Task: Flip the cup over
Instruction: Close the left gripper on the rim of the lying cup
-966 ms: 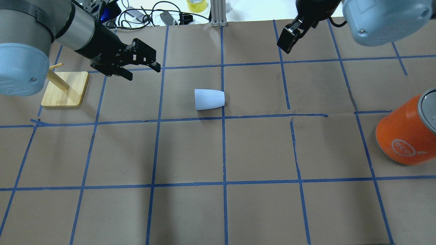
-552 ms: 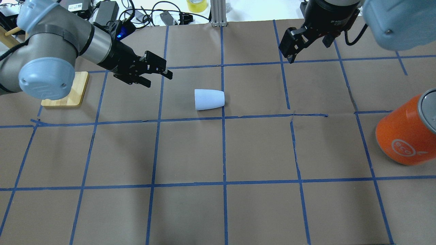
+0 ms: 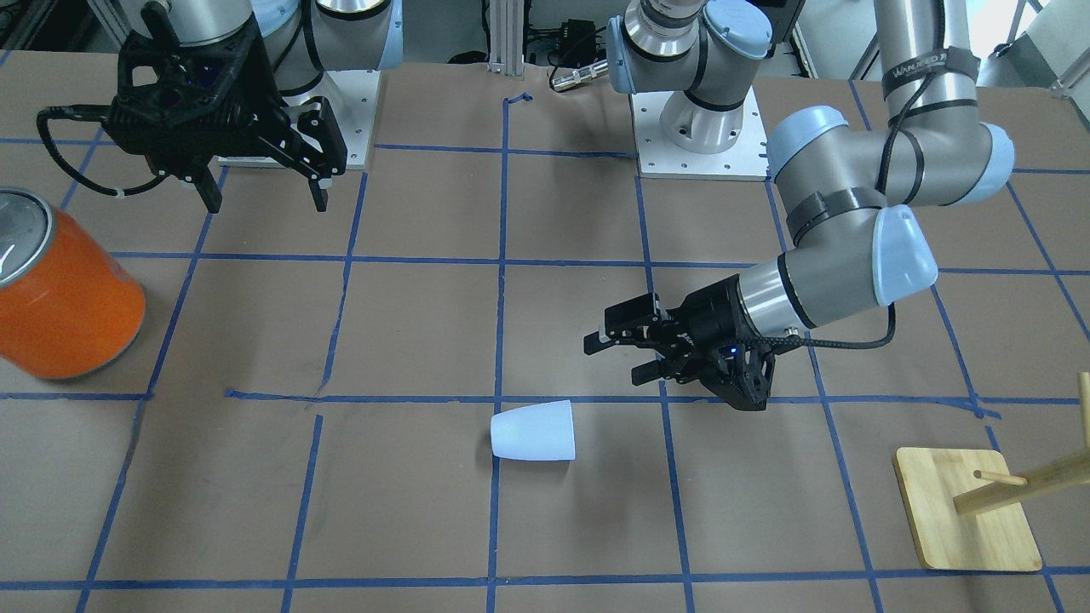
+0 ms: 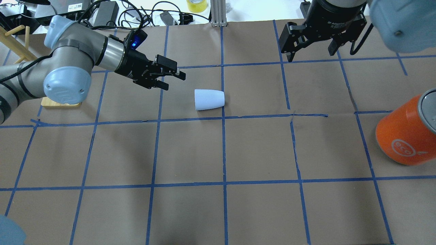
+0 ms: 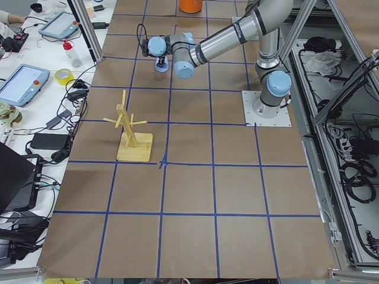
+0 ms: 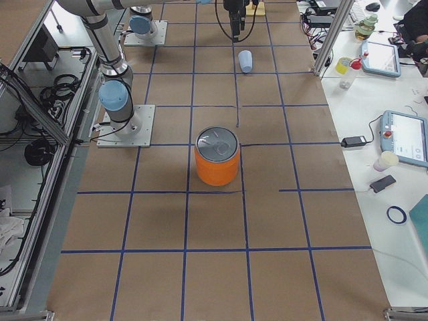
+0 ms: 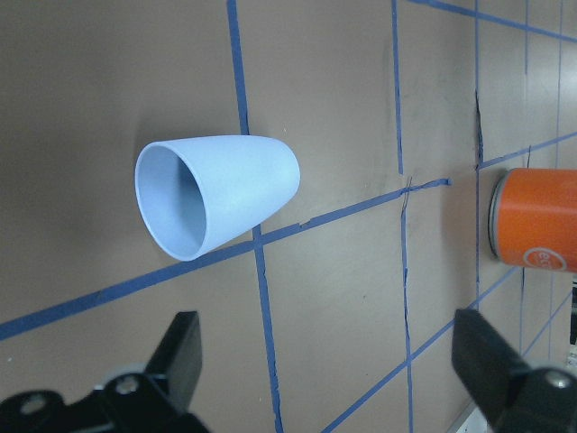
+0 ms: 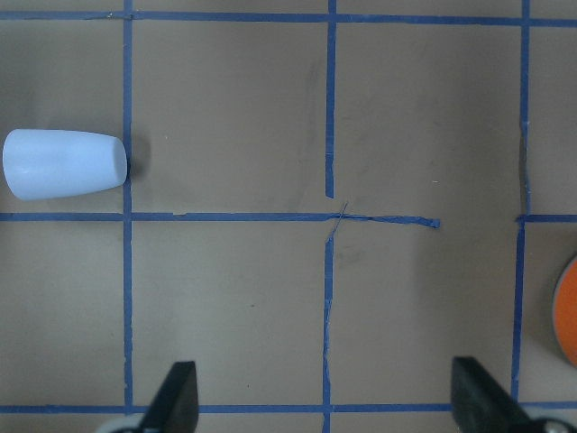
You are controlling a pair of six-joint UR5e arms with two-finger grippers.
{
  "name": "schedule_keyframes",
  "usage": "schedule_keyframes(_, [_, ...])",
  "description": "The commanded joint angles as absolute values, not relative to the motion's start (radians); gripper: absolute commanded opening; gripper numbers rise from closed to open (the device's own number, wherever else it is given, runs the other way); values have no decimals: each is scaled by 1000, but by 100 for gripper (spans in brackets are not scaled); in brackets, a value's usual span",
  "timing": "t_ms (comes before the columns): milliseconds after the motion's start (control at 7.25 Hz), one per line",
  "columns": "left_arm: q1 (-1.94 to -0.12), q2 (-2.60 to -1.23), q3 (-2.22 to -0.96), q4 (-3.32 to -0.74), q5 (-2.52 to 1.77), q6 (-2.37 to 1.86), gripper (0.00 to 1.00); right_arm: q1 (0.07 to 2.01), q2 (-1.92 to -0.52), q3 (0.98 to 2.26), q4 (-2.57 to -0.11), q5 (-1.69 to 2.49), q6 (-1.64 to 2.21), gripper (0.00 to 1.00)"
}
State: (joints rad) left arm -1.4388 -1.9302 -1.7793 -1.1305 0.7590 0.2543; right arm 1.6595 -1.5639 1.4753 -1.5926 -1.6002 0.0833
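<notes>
The left fingers (image 3: 606, 338) are spread wide with nothing between them in the front-facing view. They are near the cup (image 3: 534, 432) but clear of it. The cup lies on its side on the brown desk (image 3: 409, 340), across a blue tape line, with its wide mouth turned toward those fingers. The right fingers (image 3: 320, 189) are also parted and empty, pointing down well away from the cup, near the orange can (image 3: 64, 298). A wooden peg stand (image 3: 966, 519) sits at the desk's other end.

From overhead, the cup is near the middle of the desk, between the two arms and touching neither.

In the left side view the stand is plain, but the fingers are too small to read.

In the right side view the can stands upright in front, with the cup far behind it. The dark fingers hanging near the cup are probably the right ones.

The left wrist camera looks straight into the cup's bluish mouth, with both fingertips apart at the lower edge.

The right wrist camera shows the cup at its left edge, with the fingertips wide apart.
</notes>
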Motion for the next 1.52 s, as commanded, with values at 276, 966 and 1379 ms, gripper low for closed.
schedule_keyframes(276, [-1439,-2086,-1787,-912,672,270,100,1660,-1565,1477,-1588,-1598,97,100])
schedule_keyframes(966, [-1459,-2148,-1787,-899,514,221,100,1658,-1565,1486,-1592,-1588,86,100])
schedule_keyframes(1379, [-1466,-2169,-1792,-896,522,225,97,1658,-1565,1488,-1592,-1586,84,100])
